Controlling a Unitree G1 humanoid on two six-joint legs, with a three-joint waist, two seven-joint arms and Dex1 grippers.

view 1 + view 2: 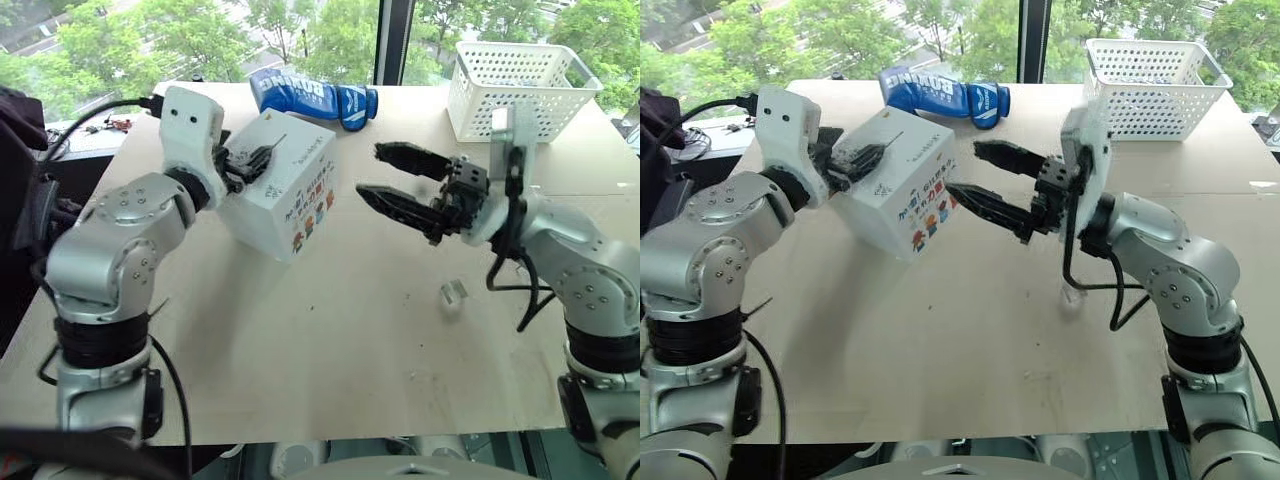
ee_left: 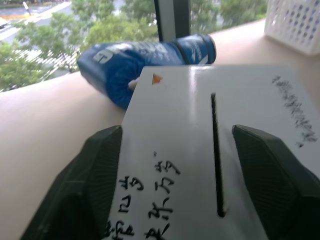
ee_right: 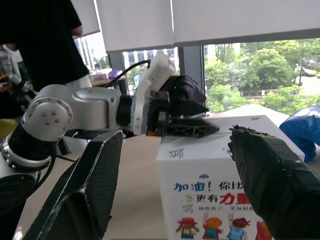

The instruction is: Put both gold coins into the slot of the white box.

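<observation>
The white box [image 1: 285, 205] rests tilted on the table, its cartoon side facing me. The slot [image 2: 216, 155] is a thin dark slit in its top face, beside black handwritten characters. My left gripper [image 1: 248, 160] hovers low over that top face, open; in the left wrist view its two fingers [image 2: 95, 170] stand either side of the slot with nothing between them. My right gripper [image 1: 370, 170] is open and empty, level with the box and to its right, pointing at it. The gold coins are out of view.
A blue boxing glove [image 1: 315, 100] lies behind the box. A white perforated basket [image 1: 520, 90] stands at the table's far right. A small clear object [image 1: 453, 293] lies on the table below my right gripper. A person [image 3: 42, 40] stands beyond the table's left side.
</observation>
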